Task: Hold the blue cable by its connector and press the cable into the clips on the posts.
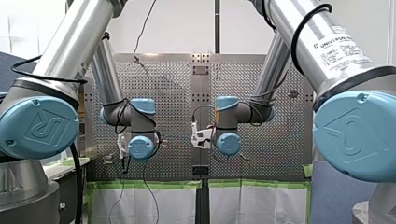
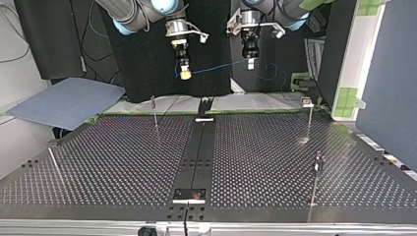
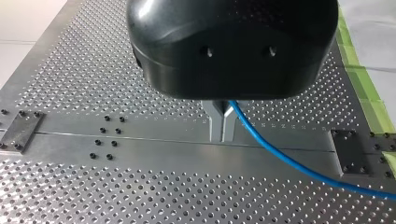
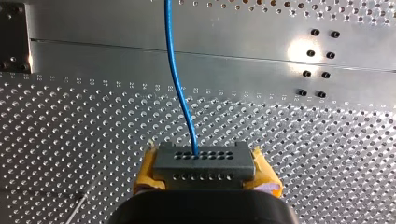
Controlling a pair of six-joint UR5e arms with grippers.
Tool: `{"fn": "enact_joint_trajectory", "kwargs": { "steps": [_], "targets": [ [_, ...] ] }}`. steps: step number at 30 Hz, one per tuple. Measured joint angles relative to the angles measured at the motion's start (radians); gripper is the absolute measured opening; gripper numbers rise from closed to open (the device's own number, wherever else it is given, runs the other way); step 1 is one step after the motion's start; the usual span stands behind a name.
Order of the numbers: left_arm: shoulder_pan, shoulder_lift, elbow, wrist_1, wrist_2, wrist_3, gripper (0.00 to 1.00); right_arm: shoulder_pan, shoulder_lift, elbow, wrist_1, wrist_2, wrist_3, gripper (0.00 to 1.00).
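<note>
The large perforated metal bench [image 2: 275,162] is seen with a solid strip [image 2: 196,157] down its middle. Above it are held my left arm [image 1: 70,42] and my right arm [image 1: 327,51], both silver with pale blue joints. My left arm's black hand [image 3: 222,135] is hung over the strip, its metal fingers [image 3: 215,122] pinched narrowly on the thin blue cable [image 3: 285,158], which is led away to one side below it. My right arm's hand [image 2: 185,73] is clamped by its yellow pads [image 4: 147,171] on the small grey block connector [image 4: 204,163], pierced with rows of holes; the cable is led out of its face.

In the top view the cable is strung in the air between the two hands, over the bench edge nearest the arms. Thin upright metal posts [image 2: 155,113] are stood near that edge and along one side edge, well apart from the cable, with dark clips [image 2: 153,100] at their tops.
</note>
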Motion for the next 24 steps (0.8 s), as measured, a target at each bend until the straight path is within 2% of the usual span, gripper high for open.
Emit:
{"fn": "enact_joint_trajectory", "kwargs": {
  "steps": [16,24],
  "targets": [
    [0.002,-0.002,-0.001,-0.002,0.002,0.002,0.01,0.000,0.000,0.000,0.000,0.000,0.000,0.00],
    [0.007,-0.060,-0.004,-0.028,0.013,0.010,0.01,0.000,0.000,0.001,0.000,0.000,0.000,0.00]
  ]
}}
